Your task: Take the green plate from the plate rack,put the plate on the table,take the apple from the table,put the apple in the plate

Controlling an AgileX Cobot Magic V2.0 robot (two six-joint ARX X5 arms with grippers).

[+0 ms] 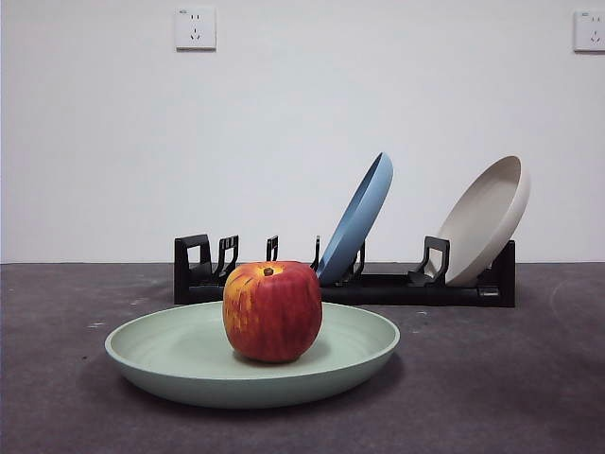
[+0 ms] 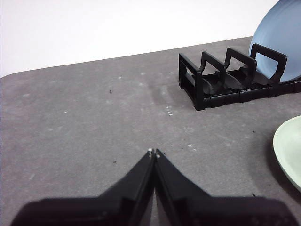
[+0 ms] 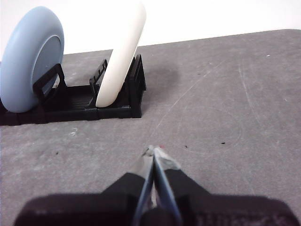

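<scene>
1. Left tool (image 2: 154,153): jaws pressed together, empty, low over bare desk (image 2: 84,122). Off to one side of the work, not touching anything.
2. Right tool (image 3: 154,149): jaws together too, empty, hanging over open desk at the other end of the plate rack (image 1: 378,284).
3. From the left tool outward: the rack's vacant slots sit ahead, and the rim of the green plate (image 1: 251,359) just shows at the side of its view. So the left arm looks like the nearer one to the plate. The right wrist view shows no green plate or apple at all.
4. Green plate lies flat on the desk, in front of the rack and apart from it.
5. Apple (image 1: 272,311) stands upright in the plate, roughly at centre, stem dimple up.
6. Still in the rack: blue plate (image 1: 357,219) and beige plate (image 1: 485,219), both leaning in their slots.
7. My read: all four steps look done. Nothing left to grasp; any next move would be arms staying clear.
</scene>
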